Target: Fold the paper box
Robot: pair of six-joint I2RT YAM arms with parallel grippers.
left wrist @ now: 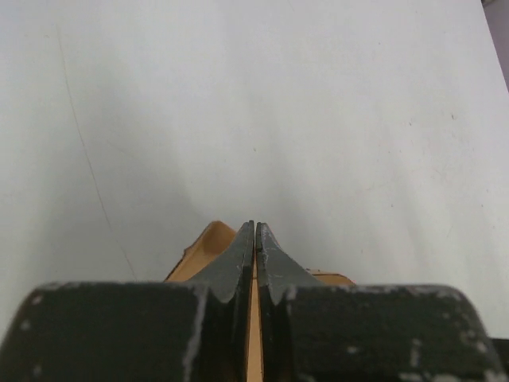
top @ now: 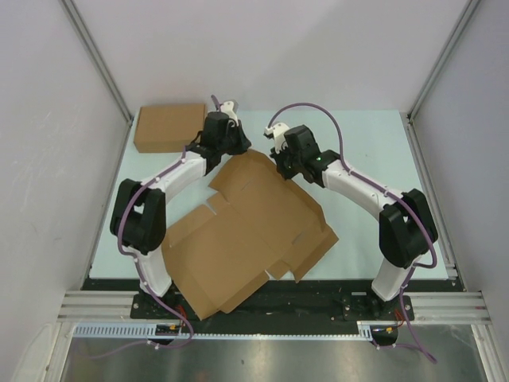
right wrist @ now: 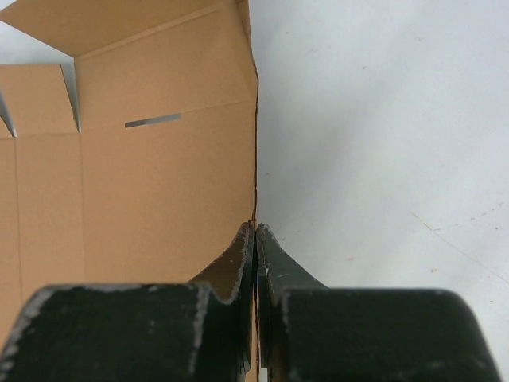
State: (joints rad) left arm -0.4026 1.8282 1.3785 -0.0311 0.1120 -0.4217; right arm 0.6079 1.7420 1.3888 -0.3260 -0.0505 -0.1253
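Note:
The paper box point(top: 246, 231) is a brown die-cut sheet with flaps and slots, lying mostly flat in the middle of the table, its far end raised. My left gripper point(top: 241, 148) pinches the far corner of that end; in the left wrist view the gripper point(left wrist: 254, 227) is shut, with the box's cardboard point(left wrist: 208, 243) showing between and behind the fingers. My right gripper point(top: 279, 165) grips the far right edge; in the right wrist view it point(right wrist: 254, 227) is shut on the thin edge of the paper box point(right wrist: 159, 183), which spreads to the left.
A ready-made flat brown cardboard box point(top: 169, 126) lies at the far left corner of the pale table point(top: 366, 143). Grey walls and metal rails point(top: 429, 72) close in the sides. The sheet's near corner overhangs the table's front edge point(top: 215, 306).

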